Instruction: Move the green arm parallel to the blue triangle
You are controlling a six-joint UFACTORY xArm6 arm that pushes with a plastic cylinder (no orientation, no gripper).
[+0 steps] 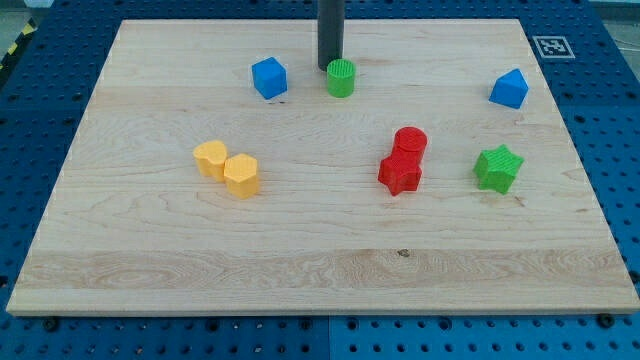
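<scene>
Item 1. End effector: a straight dark rod, of which my tip (330,66) is set down on the counter (300,260) near the view's top. No jaws are fitted, so nothing can be parted, closed or clamped; contact is by pushing only.

Item 2. Green cylinder (341,77): located just beside my tip, toward the view's right and slightly below, touching or very nearly so; the gap cannot be resolved. It is taken to be the green piece named in the task, though that wording is unclear. It is judged light, rigid and ribbed on its top, likely to slide easily on the smooth wood and to roll off a push that is not centred. No hold can be taken; pressure is best applied squarely to the side wall, low down.

Item 3. Blue triangle (510,88): well to the view's right of my tip, at a similar depth, near the counter's edge.

Item 4. Blue cube (269,77): near my tip, on the view's left.

Item 5. Green star (498,167): far right and below.

Item 6. Two red blocks (404,160): below and to the right, touching each other.

Item 7. Two yellow blocks (227,168): below and to the left, touching each other.
</scene>
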